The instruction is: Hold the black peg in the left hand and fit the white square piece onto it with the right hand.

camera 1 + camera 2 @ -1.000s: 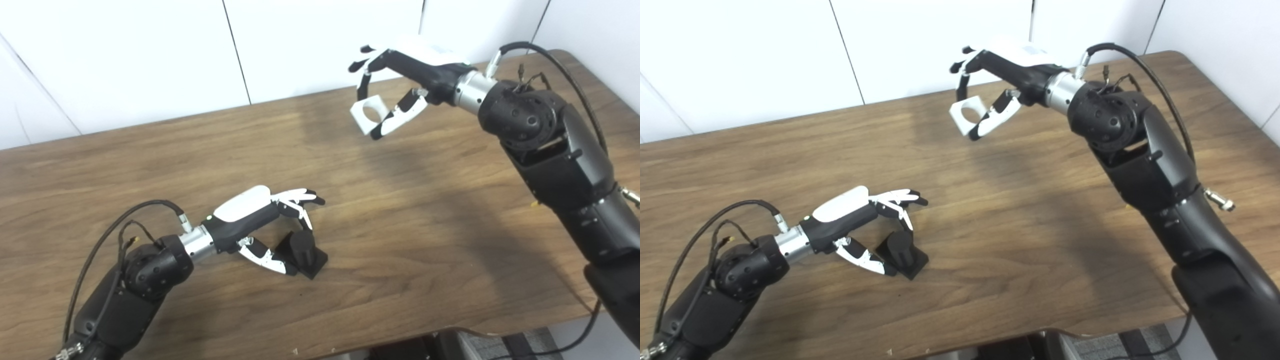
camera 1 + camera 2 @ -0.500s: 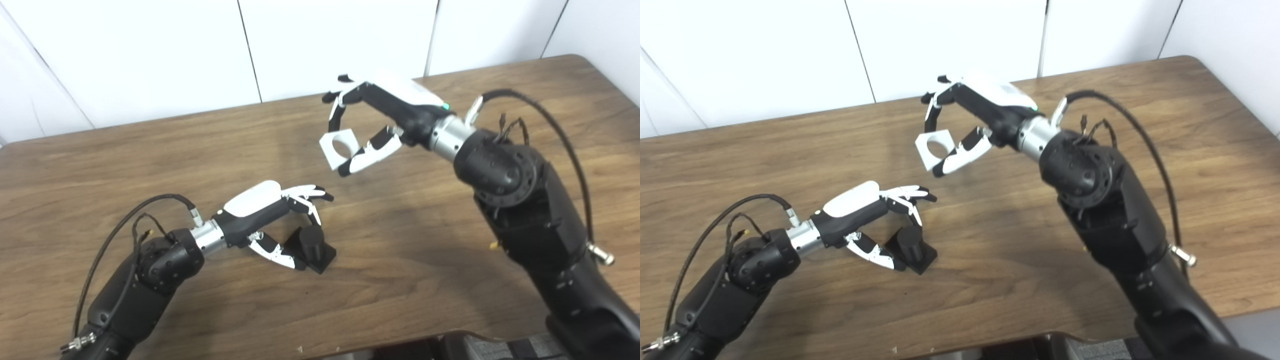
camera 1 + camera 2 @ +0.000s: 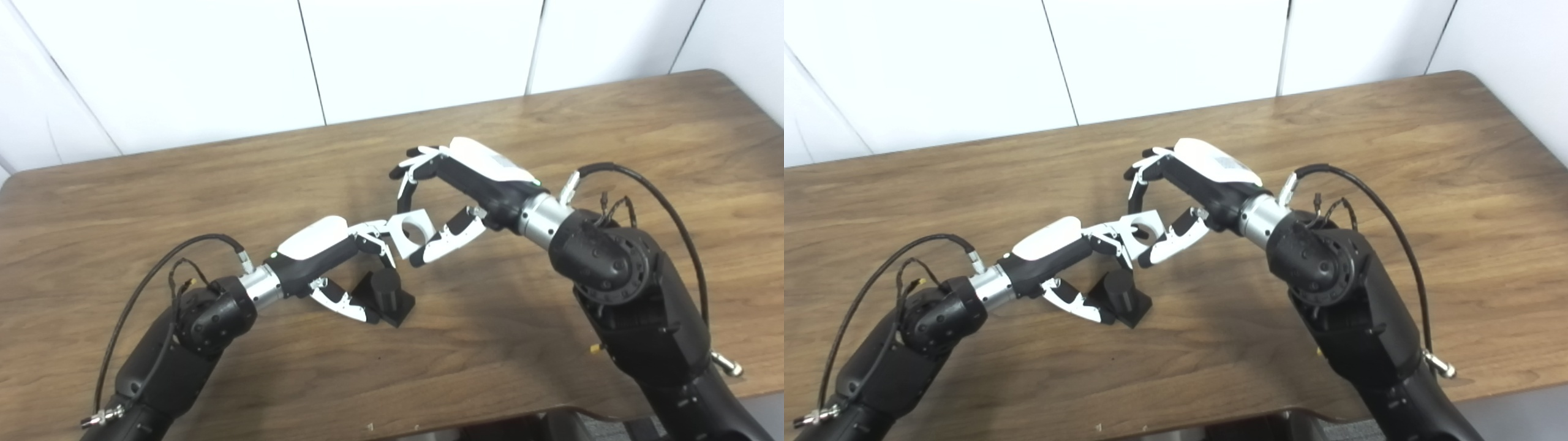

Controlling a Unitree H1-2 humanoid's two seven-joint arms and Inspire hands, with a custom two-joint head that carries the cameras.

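Right robot hand point(image 3: 456, 199) pinches the white square piece point(image 3: 411, 231) between fingers and thumb at the frame's centre, just above and right of the black peg point(image 3: 386, 289). Left robot hand point(image 3: 334, 263) curls around that peg's base, which seems to rest on the bench point(image 3: 551, 147). Its fingertips appear to touch the piece's edge. For a clean fit, I judge the hole must level out directly over the peg, then descend straight while the left grip stays firm.
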